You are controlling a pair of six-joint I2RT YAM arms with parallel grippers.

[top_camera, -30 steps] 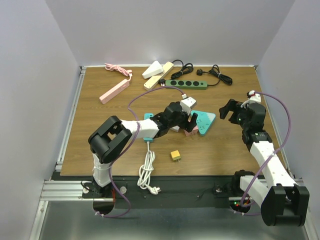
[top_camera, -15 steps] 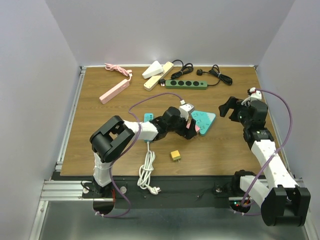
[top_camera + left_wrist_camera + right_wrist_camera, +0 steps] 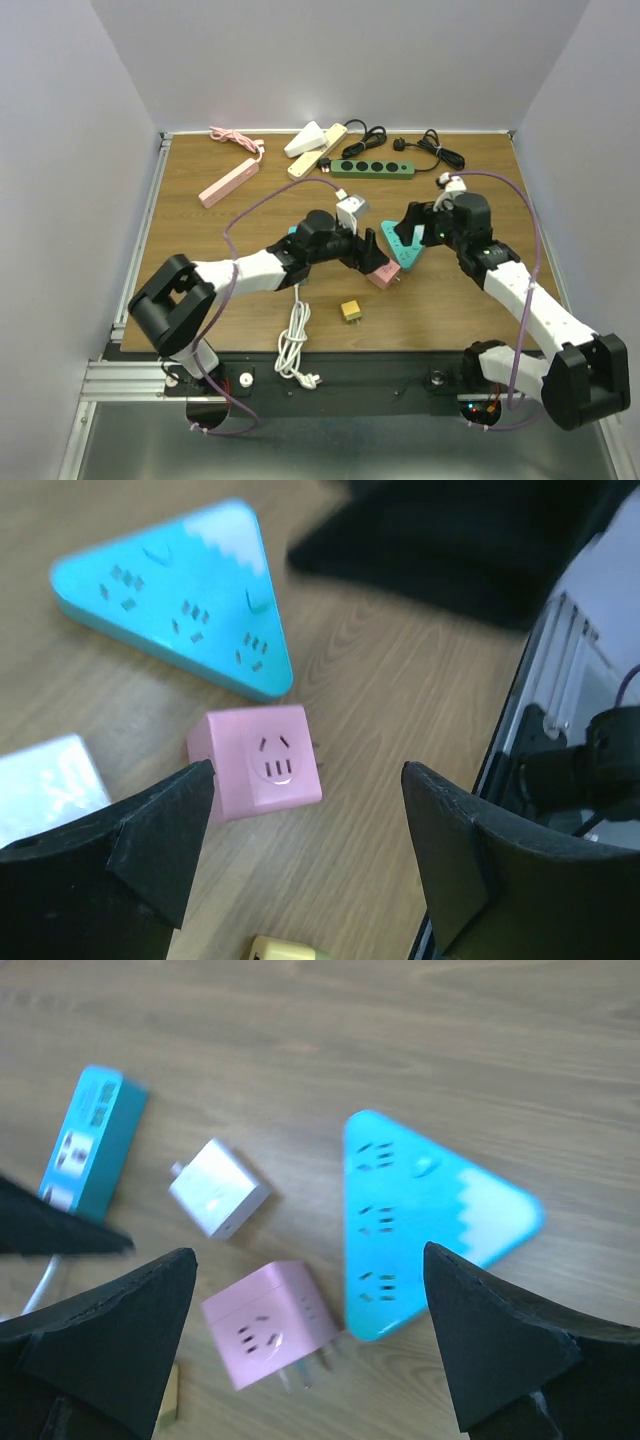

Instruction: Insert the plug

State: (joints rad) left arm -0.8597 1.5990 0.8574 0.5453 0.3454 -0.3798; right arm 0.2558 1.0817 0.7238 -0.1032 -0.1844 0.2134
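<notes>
A pink cube plug point(image 3: 381, 272) lies on the wooden table, its prongs pointing to the right. It also shows in the left wrist view point(image 3: 262, 763) and the right wrist view point(image 3: 268, 1325). Just behind it lies a teal triangular power strip point(image 3: 405, 240) point(image 3: 190, 600) point(image 3: 420, 1215), sockets up. My left gripper point(image 3: 362, 250) point(image 3: 308, 780) hovers open just left of the plug, holding nothing. My right gripper point(image 3: 415, 228) point(image 3: 310, 1255) hangs open over the strip and plug, also empty.
A white adapter point(image 3: 218, 1200) and a teal box point(image 3: 95, 1140) lie left of the strip. A yellow cube point(image 3: 351, 311) sits nearer the front, a coiled white cable point(image 3: 293, 340) beside it. Pink, cream and green power strips point(image 3: 372, 169) line the far edge.
My right arm has swung left from the table's right side to above the teal strip. My left arm has moved higher, and its gripper has drawn slightly left of the pink plug.
</notes>
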